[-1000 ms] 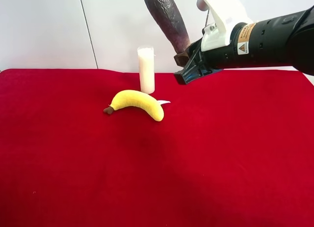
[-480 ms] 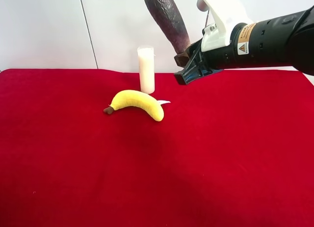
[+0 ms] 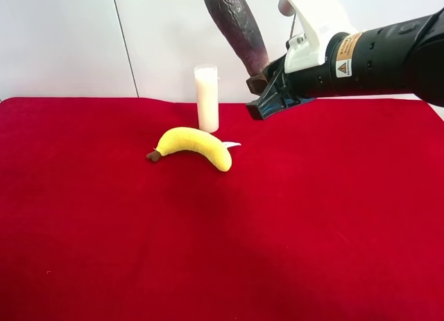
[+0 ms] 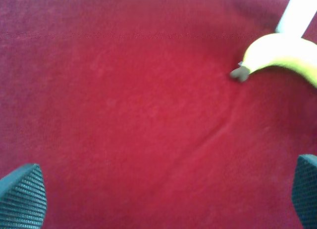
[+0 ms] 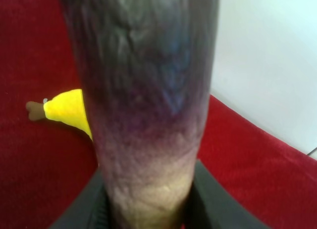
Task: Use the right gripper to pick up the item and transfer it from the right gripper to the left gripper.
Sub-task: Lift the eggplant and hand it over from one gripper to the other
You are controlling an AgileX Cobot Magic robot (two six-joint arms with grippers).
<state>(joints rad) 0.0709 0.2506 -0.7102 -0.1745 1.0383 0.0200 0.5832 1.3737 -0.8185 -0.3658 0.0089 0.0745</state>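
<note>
Eggplant toy (image 3: 239, 26) aloft, pinched at its pale end by right gripper (image 3: 258, 92), fingers (image 5: 213, 209) closed snug on either side. Dark end leaning toward 11 o'clock, up at 1 o'clock from white candle (image 3: 207, 99) and plush banana (image 3: 194, 144) on red table (image 3: 312, 231). Left gripper (image 4: 163, 199) spread wide, empty, high over table, outside exterior view. Likely trouble: gripped only by the tip, so could pivot or slip under a sideways nudge at handover; if dropped, might topple candle.
</note>
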